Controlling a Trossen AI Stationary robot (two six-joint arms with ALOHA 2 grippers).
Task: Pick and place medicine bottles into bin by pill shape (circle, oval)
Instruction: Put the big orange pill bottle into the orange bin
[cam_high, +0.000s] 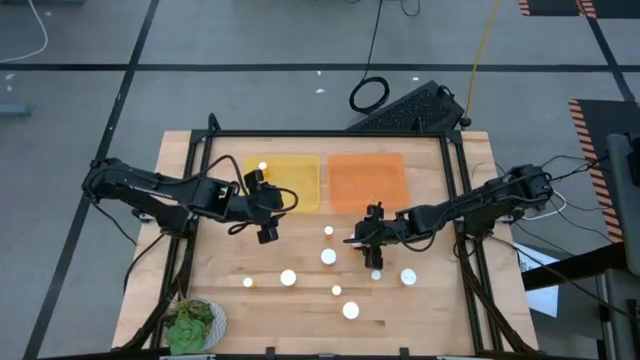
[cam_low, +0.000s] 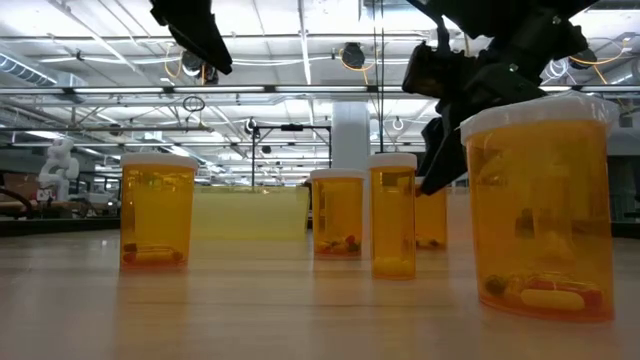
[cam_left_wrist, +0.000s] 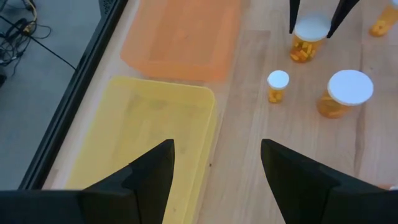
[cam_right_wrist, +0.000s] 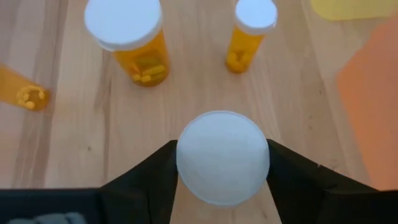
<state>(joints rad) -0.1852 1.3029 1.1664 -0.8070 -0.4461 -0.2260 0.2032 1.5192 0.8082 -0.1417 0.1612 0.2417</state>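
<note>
The pale wooden table (cam_high: 300, 300) carries everything, and the shallow yellow plastic bin (cam_high: 300, 165) at its far side serves as the landmark; one amber bottle with a white cap (cam_high: 263, 166) already stands inside it. Just beside that bin, toward the right arm's side, lies the shallow orange plastic bin (cam_high: 367, 180), which looks bare in the high view. The left gripper (cam_high: 268, 214) hangs over the yellow bin's near edge, its two dark fingers (cam_left_wrist: 146, 177) spread wide with nothing between them, so that arm appears to be between drops. The right gripper (cam_high: 372, 248) works well nearer the front than the yellow bin, beyond the orange bin's near edge, and its fingers sit on either side of the wide round cap of an amber medicine bottle (cam_right_wrist: 222, 155), apparently pressed against it. The remaining amber bottles with white caps (cam_high: 288, 277) are scattered upright across the boards in front of both bins, some caps wide, some narrow. A green leafy plant (cam_high: 190, 325) sits at the table's front corner on the left arm's side, far from the yellow bin. The step in hand looks like a pick: next the right arm would need to lift the bottle straight up, clear of its neighbours, and carry it to whichever bin matches its pills.
</note>
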